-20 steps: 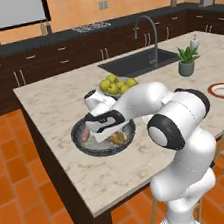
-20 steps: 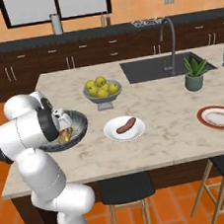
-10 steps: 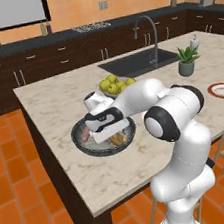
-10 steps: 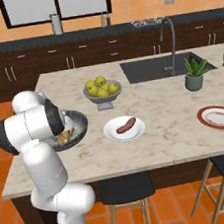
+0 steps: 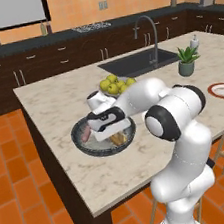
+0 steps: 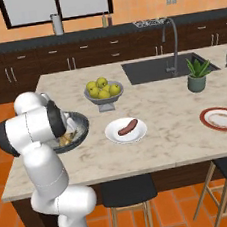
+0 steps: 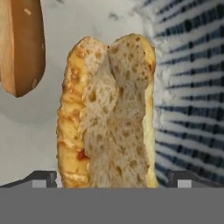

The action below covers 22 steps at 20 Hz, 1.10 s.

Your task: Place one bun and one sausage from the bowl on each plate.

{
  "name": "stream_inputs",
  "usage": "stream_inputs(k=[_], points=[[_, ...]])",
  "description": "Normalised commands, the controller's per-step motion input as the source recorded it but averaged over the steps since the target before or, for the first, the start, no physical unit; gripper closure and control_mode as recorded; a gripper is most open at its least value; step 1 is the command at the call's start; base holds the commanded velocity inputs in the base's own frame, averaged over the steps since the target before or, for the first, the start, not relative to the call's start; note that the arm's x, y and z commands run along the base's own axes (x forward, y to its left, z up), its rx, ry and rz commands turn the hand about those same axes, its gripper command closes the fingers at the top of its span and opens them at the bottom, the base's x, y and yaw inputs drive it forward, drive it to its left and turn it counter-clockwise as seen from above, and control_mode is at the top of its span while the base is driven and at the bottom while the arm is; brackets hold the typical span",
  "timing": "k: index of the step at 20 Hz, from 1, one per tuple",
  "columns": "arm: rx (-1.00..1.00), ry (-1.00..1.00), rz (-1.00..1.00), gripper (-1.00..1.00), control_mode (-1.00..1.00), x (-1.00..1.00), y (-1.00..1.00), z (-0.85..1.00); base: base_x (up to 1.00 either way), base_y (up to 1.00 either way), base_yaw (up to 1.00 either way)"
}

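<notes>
The gripper [image 7: 112, 181] hangs low inside the bowl [image 5: 83, 141], its fingers [image 7: 41, 179] spread on either side of a split bun [image 7: 109, 113]. A sausage [image 7: 22, 43] lies just beside the bun; closing off-centre could likely nudge it or let the bun slip.
</notes>
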Motion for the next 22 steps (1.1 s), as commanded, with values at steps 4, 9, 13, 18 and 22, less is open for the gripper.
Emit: stream_inputs(k=[4, 9, 13, 18, 22], points=[[0.00, -0.20, -0.03, -1.00, -1.00, -0.01, 0.01, -0.05, 0.00, 0.00, 0.00], [0.00, -0.04, 0.00, -1.00, -1.00, 0.11, 0.00, -0.41, 0.00, 0.00, 0.00], [0.00, -0.02, 0.00, 1.00, -1.00, 0.20, 0.02, -0.38, 0.00, 0.00, 0.00], [0.05, -0.09, -0.04, 1.00, -1.00, -0.08, -0.26, 0.32, 0.00, 0.00, 0.00], [0.22, -0.20, -0.19, 1.00, -1.00, -0.31, -0.98, 1.00, 0.00, 0.00, 0.00]])
